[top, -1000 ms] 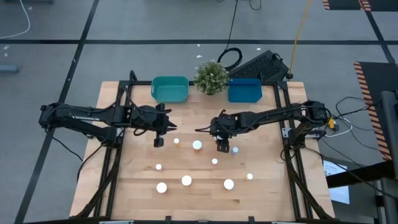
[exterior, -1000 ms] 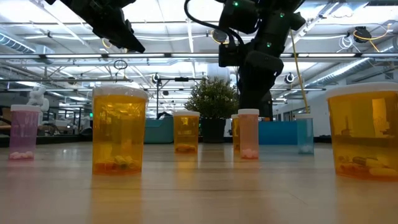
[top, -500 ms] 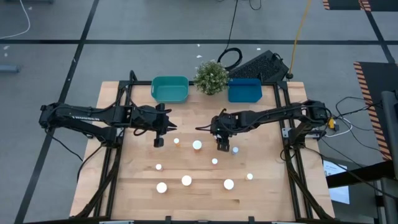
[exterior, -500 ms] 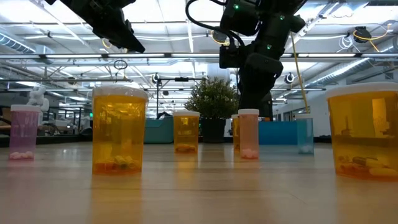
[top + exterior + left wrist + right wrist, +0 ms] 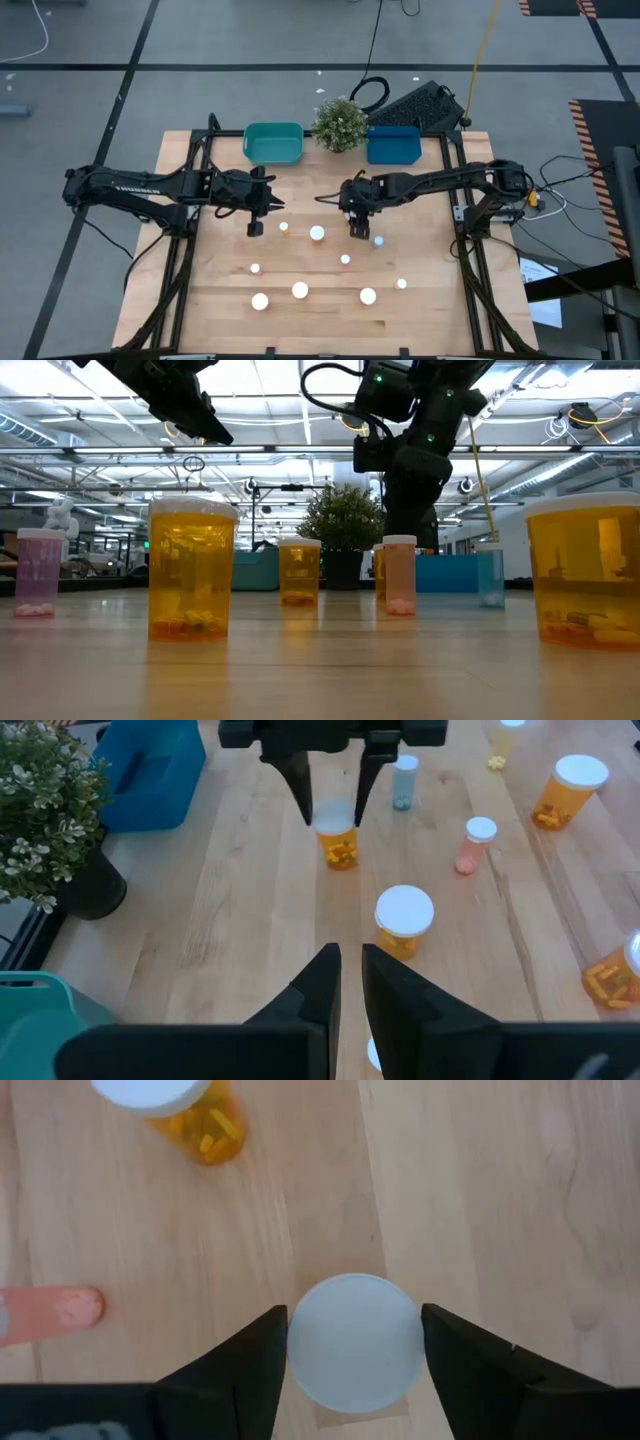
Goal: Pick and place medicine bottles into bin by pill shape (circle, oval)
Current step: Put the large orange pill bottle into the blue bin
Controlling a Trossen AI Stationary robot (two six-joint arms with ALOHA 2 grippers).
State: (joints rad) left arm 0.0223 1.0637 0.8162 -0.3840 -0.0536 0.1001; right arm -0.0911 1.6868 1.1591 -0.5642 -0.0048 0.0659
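Seen from above, the bodies of the medicine bottles (image 5: 300, 290) are hidden beneath their white caps, so pill shapes cannot be read there; the bottles are scattered over the lower half of the wooden worktop (image 5: 215, 310). In the table-height view, a large amber bottle (image 5: 584, 572) is cut off at the right edge, and the bins are largely screened by nearer bottles.

The right gripper (image 5: 358, 232) is placed at mid-frame in the overhead view. In its wrist view, its fingers (image 5: 248, 1370) are spread on either side of a white-capped bottle (image 5: 353, 1342); no gap shows on either side of the cap, so the bottle looks gripped. In the left wrist view the same bottle (image 5: 336, 832) is seen to be amber, standing between the far fingers.

The left gripper (image 5: 255, 226) is held left of centre, above the worktop, its fingers (image 5: 318, 982) nearly together with only a narrow slit between them and nothing held.

The teal bin (image 5: 273, 143) and blue bin (image 5: 393, 145) are set along the upper edge of the worktop, with a potted plant (image 5: 339, 123) between them. Bare wood lies open between the grippers and the bins. A pink bottle (image 5: 48, 1311) lies near the right gripper, and another amber bottle (image 5: 185, 1115) farther off.
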